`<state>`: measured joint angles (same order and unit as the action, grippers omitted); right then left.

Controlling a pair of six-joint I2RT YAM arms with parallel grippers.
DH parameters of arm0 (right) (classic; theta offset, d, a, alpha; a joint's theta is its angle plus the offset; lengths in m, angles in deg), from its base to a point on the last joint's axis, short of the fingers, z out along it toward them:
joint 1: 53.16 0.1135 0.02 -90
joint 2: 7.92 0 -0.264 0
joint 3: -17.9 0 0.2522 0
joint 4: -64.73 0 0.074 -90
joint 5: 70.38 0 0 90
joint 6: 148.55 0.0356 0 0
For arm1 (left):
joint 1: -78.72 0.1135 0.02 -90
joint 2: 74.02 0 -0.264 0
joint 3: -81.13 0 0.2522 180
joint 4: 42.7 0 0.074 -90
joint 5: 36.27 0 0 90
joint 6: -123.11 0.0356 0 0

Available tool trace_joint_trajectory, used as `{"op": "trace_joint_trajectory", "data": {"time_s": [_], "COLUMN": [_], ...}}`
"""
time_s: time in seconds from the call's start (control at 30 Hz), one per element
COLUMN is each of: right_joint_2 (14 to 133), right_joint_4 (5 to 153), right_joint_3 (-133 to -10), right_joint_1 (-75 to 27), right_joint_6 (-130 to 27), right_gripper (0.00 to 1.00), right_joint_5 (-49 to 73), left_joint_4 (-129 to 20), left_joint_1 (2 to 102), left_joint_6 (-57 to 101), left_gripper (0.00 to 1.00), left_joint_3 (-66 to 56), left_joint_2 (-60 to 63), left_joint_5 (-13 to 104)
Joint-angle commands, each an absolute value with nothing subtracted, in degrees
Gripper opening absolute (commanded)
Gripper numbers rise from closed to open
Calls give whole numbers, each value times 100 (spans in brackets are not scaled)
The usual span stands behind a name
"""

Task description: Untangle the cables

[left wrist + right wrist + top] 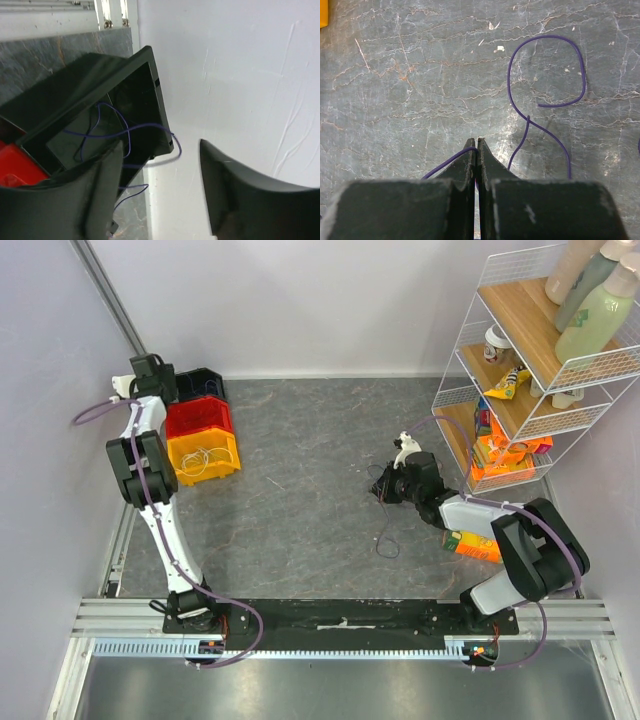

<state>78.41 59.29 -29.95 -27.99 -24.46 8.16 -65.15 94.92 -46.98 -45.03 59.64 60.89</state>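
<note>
A dark purple cable (508,85) lies in a loose loop on the grey table. One strand of it runs up into my right gripper (477,144), which is shut on it. In the top view this gripper (383,486) is right of the table's middle, and the cable (385,530) trails toward the near edge. My left gripper (160,185) is open and empty over the black bin (150,70) at the back left. Another purple cable (125,131) lies in that bin and hangs over its rim. A white cable (200,458) lies in the yellow bin (228,462).
A red bin (198,417) stands between the black bin (205,382) and the yellow one. A white wire shelf (520,390) with bottles and snack packs stands at the right. An orange box (470,545) lies beside the right arm. The white wall is close to the left gripper.
</note>
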Motion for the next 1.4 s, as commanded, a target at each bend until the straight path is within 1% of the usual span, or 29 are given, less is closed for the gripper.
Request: {"op": "trace_joint_trajectory", "data": {"time_s": [0.0,0.03,0.07,0.13,0.2,0.33,0.5,0.57,0.63,0.67,0.7,0.77,0.83,0.9,0.97,1.1,1.17,1.3,1.37], "right_joint_2": [7866,7857,7857,7874,7857,7752,7549,7488,7418,7383,7330,7190,6970,6785,6662,6372,6310,6301,6310], "right_joint_4": [5792,5775,5775,5783,5792,5915,6117,6205,6179,6170,6179,6214,6485,6941,7172,7085,6831,6531,6452], "right_joint_3": [-3190,-3181,-3189,-3198,-3207,-3242,-3347,-3427,-3497,-3549,-3628,-3760,-3927,-4164,-4358,-4429,-4394,-4438,-4446], "right_joint_1": [-2785,-2785,-2785,-2767,-2750,-2671,-2513,-2486,-2477,-2486,-2477,-2477,-2469,-2451,-2390,-2179,-2065,-1819,-1731], "right_joint_6": [-2410,-2410,-2418,-2445,-2480,-2585,-2779,-2770,-2613,-2507,-2350,-2033,-1778,-1611,-1374,-373,146,596,719], "right_gripper": [0,0,0,0,0,0,0,0,0,0,0,0,0,0,0,0,0,0,0], "right_joint_5": [741,732,715,688,679,705,566,329,-171,-408,-689,-1086,-1131,-939,-868,-543,-534,-569,-586], "left_joint_4": [-6325,-6202,-6078,-5815,-5682,-5147,-4954,-4865,-4541,-4296,-4180,-3751,-3354,-3203,-3666,-4240,-4275,-4170,-4153], "left_joint_1": [9489,9480,9480,9480,9462,9375,9182,8858,8200,7657,7373,6749,6222,5607,4992,3797,3216,2678,2633], "left_joint_6": [-4590,-4599,-4642,-4748,-4818,-4925,-4723,-4250,-3609,-3293,-2898,-2281,-1902,-1333,-419,620,989,1324,1377], "left_gripper": [79,82,83,83,84,82,77,76,76,77,77,72,68,68,70,75,75,75,70], "left_joint_3": [-4260,-4058,-3804,-3242,-2670,-966,695,1276,1830,2094,2279,2648,3175,3457,3468,3459,3424,3152,3011], "left_joint_2": [5475,5265,4967,4475,3938,2595,1021,345,-333,-536,-660,-888,-1248,-1652,-1978,-2129,-2041,-1611,-1383], "left_joint_5": [5725,5638,5558,5400,5005,4592,3933,3748,3529,3319,3012,2230,1893,1989,2391,3279,3745,4063,4090]}}
